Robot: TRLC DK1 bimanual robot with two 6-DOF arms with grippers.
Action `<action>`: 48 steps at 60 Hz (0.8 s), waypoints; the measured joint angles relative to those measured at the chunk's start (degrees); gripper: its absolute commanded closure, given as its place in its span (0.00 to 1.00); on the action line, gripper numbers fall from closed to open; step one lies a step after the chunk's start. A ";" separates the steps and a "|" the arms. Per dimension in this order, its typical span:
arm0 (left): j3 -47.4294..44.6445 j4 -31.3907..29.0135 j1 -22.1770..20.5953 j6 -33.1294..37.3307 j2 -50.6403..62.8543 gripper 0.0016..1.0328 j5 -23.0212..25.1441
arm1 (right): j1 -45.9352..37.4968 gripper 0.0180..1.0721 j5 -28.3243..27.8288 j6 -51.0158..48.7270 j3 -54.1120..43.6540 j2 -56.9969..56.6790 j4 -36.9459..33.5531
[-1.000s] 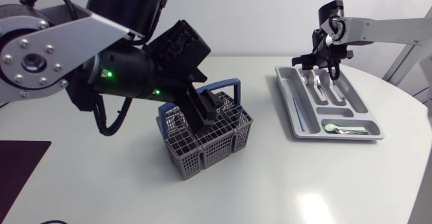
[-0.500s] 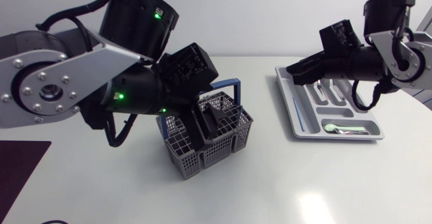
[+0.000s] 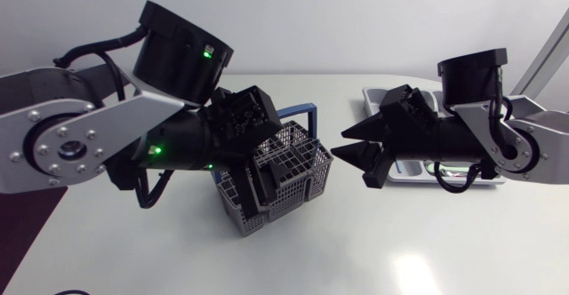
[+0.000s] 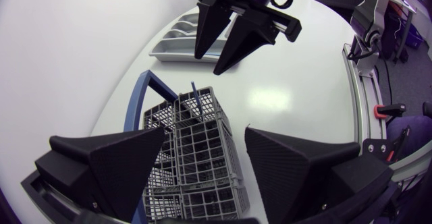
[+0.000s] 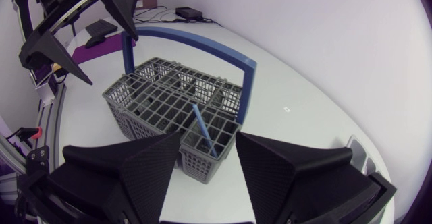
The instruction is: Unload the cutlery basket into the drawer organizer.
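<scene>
The basket [image 3: 289, 175] stands near the middle of the table [image 3: 400, 242], a little toward its left edge. It is a grey grid with several compartments, and its blue handle [image 3: 302, 112] stands upright. In the right wrist view I see one thin blue piece [image 5: 202, 129] in the corner compartment closest to my right gripper. It stands tilted and its end comes out above the rim. What is in the other compartments I cannot tell through the grid.

My left gripper [image 4: 204, 131] hangs just over the basket with its fingers wide apart and nothing between them. The basket lies under the gap. Whether a finger touches the grid, I cannot tell.

My right gripper [image 3: 342, 146] is just beside the basket, on the side toward the organizer. Its fingers are also spread and hold nothing, and their tips point at the basket.

The organizer [image 3: 375, 94] lies near the far right edge of the table, well apart from the basket. My right arm covers most of it, but a blue piece and part of a light green one still show in it. In the left wrist view the organizer is too small to tell what is in it.
</scene>
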 measured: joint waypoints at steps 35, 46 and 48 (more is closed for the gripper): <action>-3.69 0.42 -1.07 2.29 -2.47 0.07 0.87 | 2.99 0.58 0.37 -2.60 0.00 9.55 7.65; -4.59 0.35 -1.18 2.29 -2.75 0.07 0.87 | 3.78 0.62 0.39 -2.75 0.15 10.58 8.72; -4.68 0.35 -1.18 2.32 -2.86 0.07 0.87 | 4.02 0.65 0.42 -2.78 0.17 10.84 8.72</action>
